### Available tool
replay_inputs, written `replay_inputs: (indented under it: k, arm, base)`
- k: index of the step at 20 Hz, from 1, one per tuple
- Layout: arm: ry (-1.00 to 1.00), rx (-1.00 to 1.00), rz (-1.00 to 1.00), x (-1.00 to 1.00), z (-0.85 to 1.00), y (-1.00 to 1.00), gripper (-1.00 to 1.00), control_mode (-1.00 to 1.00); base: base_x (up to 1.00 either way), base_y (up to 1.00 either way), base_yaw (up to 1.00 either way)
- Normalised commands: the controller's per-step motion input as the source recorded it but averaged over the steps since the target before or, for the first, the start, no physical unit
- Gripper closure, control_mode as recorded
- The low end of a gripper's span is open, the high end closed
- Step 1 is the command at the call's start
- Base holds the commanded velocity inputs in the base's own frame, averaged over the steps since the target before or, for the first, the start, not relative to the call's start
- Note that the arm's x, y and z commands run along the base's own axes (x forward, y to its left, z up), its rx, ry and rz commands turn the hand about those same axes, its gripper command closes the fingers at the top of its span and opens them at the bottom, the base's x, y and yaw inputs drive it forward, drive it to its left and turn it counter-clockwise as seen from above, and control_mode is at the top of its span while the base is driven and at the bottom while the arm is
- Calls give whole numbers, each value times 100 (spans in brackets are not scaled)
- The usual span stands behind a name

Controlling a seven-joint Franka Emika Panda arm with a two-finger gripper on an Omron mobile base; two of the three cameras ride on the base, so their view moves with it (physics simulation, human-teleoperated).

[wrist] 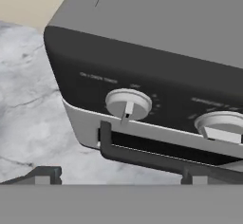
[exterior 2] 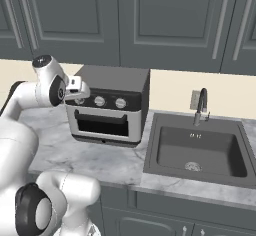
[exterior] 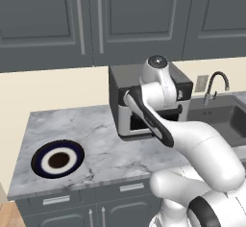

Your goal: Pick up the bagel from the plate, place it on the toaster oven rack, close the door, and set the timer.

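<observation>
Step in hand, by judgement: timer setting. Door [exterior 2: 102,124] shut; plate [exterior: 58,159] bare near counter [exterior: 103,146] front left corner. Bagel not seen, presumably inside toaster oven [exterior 2: 111,105] at counter back edge.

Claw [wrist: 118,176]: spread wide, empty, touching nothing, poised before left knob [wrist: 128,104].

Next move: advance, straddle knob, close, rotate.

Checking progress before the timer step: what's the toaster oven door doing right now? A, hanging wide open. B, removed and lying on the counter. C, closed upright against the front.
C: the door stands upright, flush with the toaster oven front, its dark handle just below the knobs.
</observation>
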Motion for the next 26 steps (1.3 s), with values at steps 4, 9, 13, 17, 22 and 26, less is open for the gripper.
replay_inputs:
  k: [4,9,13,17,22,26]
  arm:
    - [-14,0,-5,3,-12,0,-100,-100]
    - [-9,0,-6,22,-1,0,-100,-100]
    - [-2,1,-6,29,-3,0,-100,-100]
    - [0,1,-5,26,-6,0,-100,-100]
    - [0,1,-5,30,-4,0,-100,-100]
    - [0,0,-4,33,-10,0,-100,-100]
  base:
    - [0,0,0]
    - [0,0,0]
    - [0,0,0]
    - [0,0,0]
    - [0,0,0]
    - [0,0,0]
